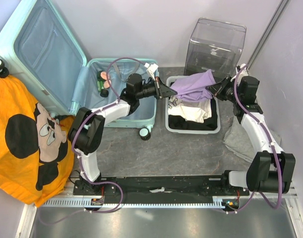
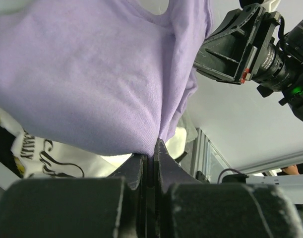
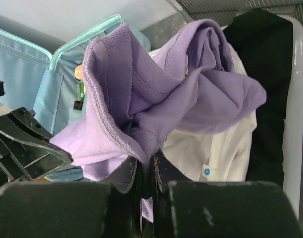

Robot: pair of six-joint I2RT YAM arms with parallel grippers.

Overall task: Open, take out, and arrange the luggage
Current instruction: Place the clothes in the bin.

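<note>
The mint luggage (image 1: 47, 54) lies open at the left, its lid leaning on the back wall and its blue-lined half (image 1: 136, 116) flat on the table. A purple shirt (image 1: 193, 84) hangs bunched over the white basket (image 1: 191, 132). My left gripper (image 1: 168, 92) is shut on the shirt's left edge, my right gripper (image 1: 211, 89) on its right edge. In the left wrist view the jaws (image 2: 153, 148) pinch the purple cloth (image 2: 91, 74). The right wrist view shows the shirt (image 3: 166, 94) clamped between that gripper's (image 3: 149, 161) jaws, with the luggage (image 3: 22, 74) behind.
A white shirt (image 3: 215, 148) and a black garment (image 3: 260, 74) lie in the basket. A clear plastic box (image 1: 215, 42) stands behind it. An orange printed cloth (image 1: 27, 139) covers the left side, grey cloth (image 1: 240, 139) lies at the right. Small items (image 1: 104, 82) sit in the luggage.
</note>
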